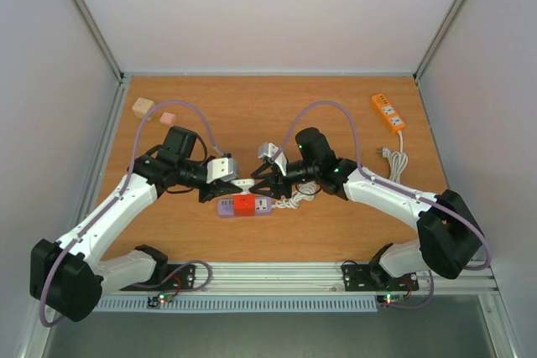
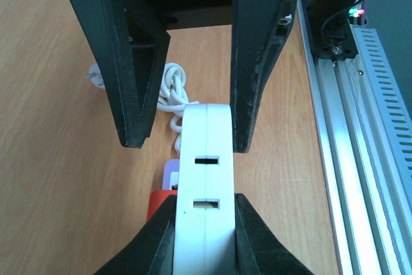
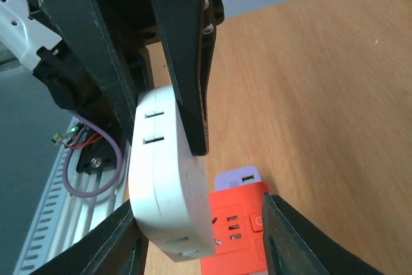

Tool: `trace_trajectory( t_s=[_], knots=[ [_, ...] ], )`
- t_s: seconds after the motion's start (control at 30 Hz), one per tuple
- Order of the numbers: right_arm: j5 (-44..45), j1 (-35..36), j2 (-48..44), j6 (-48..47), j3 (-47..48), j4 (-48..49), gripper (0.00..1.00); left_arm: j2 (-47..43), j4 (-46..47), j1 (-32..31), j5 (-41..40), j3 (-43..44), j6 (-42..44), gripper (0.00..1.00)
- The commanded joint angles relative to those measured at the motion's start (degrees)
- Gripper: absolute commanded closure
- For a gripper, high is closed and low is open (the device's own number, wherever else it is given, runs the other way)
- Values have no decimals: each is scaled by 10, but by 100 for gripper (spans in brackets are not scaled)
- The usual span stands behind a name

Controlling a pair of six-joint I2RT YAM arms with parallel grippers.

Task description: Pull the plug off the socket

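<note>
Your left arm (image 1: 117, 207) rises from its base at the near left corner and reaches inward, wrist turned toward the middle of the table (image 1: 336, 232); the left gripper (image 2: 206, 205) is clamped on the white plug (image 2: 205, 159), one finger pressed flat against each broad side. The plug is held above the table's middle, just behind the purple-and-red socket (image 1: 245, 205); in your right wrist view its lower end lies over the red section; its pins are well above the socket, not in it. Your right arm (image 1: 386, 190) mirrors the left, reaching in from the near right corner; the right gripper (image 3: 201, 204) straddles the plug's other end with its jaws apart, one finger touching the plug, the other clear of it. The two grippers meet almost tip to tip, so you have little room between them. A white cable (image 1: 295, 199) lies bunched just right of the socket, beside the right wrist. Well apart from both arms, two blocks (image 1: 143, 106) sit near the far left corner; an orange strip (image 1: 388, 112) lies near the far right edge. Bare wood runs behind the grippers to the far wall; a metal rail (image 1: 277, 276) borders the near edge, near the socket.
</note>
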Motion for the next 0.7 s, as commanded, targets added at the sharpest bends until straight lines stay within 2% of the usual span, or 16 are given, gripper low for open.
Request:
trace_trajectory(
  t_s=[0.0,0.3,0.4,0.5,0.67],
  knots=[
    [-18,-1,-14,12,14,-23,56,-3,-8,0,30,8,13,99],
    [-47,0,-6,25,19,-24,67,4,-4,0,39,11,11,98],
    [-48,0,-5,28,20,-21,76,8,-5,0,35,13,10,97],
    [-47,0,-3,28,20,-28,83,7,-3,0,14,16,3,92],
    [-46,0,-6,29,21,-32,88,3,-18,0,-16,19,4,82]
  ],
)
